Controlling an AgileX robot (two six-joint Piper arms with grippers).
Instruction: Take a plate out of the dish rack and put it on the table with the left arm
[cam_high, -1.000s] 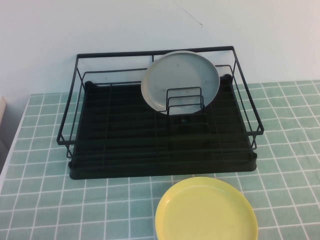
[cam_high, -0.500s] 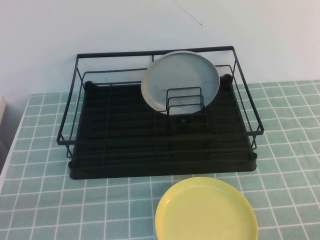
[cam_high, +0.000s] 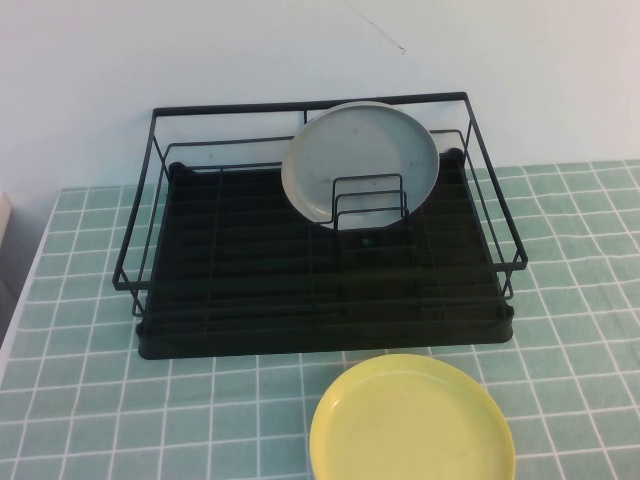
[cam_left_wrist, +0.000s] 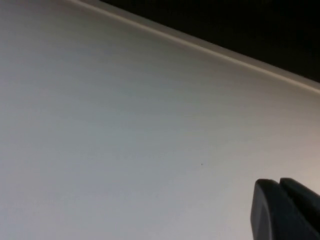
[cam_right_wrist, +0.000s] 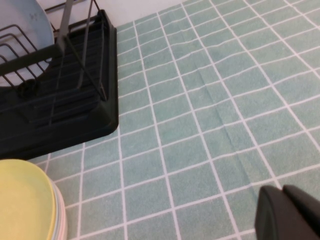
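The pale grey-white plate (cam_high: 362, 160) stands on edge in the back right of the black wire dish rack (cam_high: 320, 338), leaning behind small upright wire loops. Plate (cam_right_wrist: 22, 15) and rack (cam_right_wrist: 75, 100) also show in the right wrist view. Neither arm shows in the high view. My left gripper (cam_left_wrist: 280, 182) shows only as two dark fingertips pressed together, empty, facing a plain pale surface away from the rack. My right gripper (cam_right_wrist: 282, 189) is shut and empty, low over the mint-green tiled table (cam_right_wrist: 200, 100) to the right of the rack.
A yellow plate (cam_high: 410, 420) lies flat on the table (cam_high: 100, 400) just in front of the rack, right of centre; it also shows in the right wrist view (cam_right_wrist: 22, 200). A white wall stands behind the rack. The table's left edge runs near the rack's left side.
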